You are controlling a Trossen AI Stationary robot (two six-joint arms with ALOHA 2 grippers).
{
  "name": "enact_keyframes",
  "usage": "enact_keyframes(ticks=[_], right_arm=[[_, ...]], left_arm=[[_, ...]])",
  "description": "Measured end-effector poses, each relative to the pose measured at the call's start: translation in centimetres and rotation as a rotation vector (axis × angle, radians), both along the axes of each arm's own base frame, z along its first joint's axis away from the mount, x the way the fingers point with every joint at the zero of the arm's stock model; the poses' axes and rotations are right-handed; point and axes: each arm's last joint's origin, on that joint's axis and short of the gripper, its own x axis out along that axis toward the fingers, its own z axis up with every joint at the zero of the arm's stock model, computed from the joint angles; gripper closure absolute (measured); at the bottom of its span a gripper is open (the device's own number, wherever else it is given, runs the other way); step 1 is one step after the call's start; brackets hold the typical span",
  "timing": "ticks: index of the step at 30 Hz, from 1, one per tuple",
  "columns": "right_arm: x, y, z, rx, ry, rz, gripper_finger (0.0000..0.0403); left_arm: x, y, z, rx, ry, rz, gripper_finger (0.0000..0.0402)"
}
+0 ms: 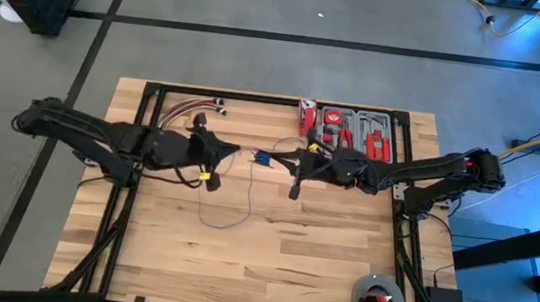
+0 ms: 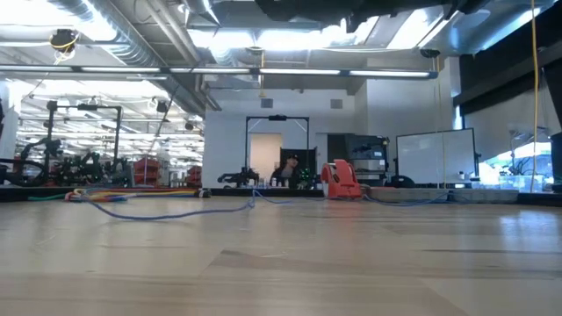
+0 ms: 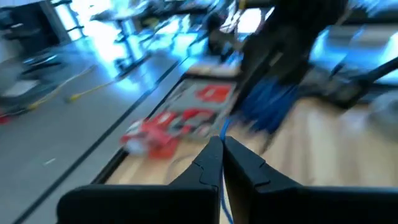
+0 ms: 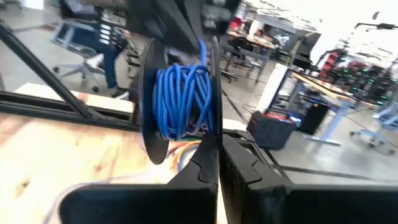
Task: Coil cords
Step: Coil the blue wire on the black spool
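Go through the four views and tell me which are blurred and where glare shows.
High view: sharp, even light on the table. Low view: bright ceiling lights glare overhead. Left wrist view: heavily smeared, only the fingers and the cord they pinch readable. Right wrist view: spool fairly clear, background soft.

Left wrist view smearing: red tool tray (image 3: 180, 124) and blue wire coil (image 3: 267, 106) showing as blurs. Black spool (image 4: 163, 93) getting partly hidden by right wrist view's gripper fingers. Wire (image 1: 229, 207) on table barely resolving from above.

Bright overhead lights glare; left wrist view heavily motion-blurred.
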Motion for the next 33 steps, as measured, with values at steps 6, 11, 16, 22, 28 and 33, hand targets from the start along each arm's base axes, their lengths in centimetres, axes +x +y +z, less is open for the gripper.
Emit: enact_keyframes(ticks=[6,11,16,22,28,33], right_arm=[[0.8,-0.2,-1.3,-0.053,0.039,-0.093,0.0402],[0.8,-0.4,-1.3,-0.056,0.036,-0.156,0.0402],[0.8,-0.5,-1.4,-0.057,0.042,-0.175,0.0402],[0.8,-0.6,-1.4,-0.034,0.035,-0.207,0.0402],[0.8,-0.6,-1.3,-0.031,0.028,-0.206,0.0402],[0.8,-0.6,-1.3,-0.031,0.03,-0.204,0.0402]], left_arm=[[1.0,-0.4,0.5,-0.054,-0.092,-0.074,0.04],[2.5,-0.7,-0.1,-0.075,-0.111,-0.078,0.0396],[5.2,-1.3,-1.1,-0.047,-0.166,-0.099,0.0399],[7.5,-1.8,-2.4,0.021,-0.18,-0.113,0.0399],[7.7,-2.3,-3.9,0.094,-0.046,-0.14,0.0399],[6.4,-2.7,-3.4,0.171,0.031,-0.185,0.038]])
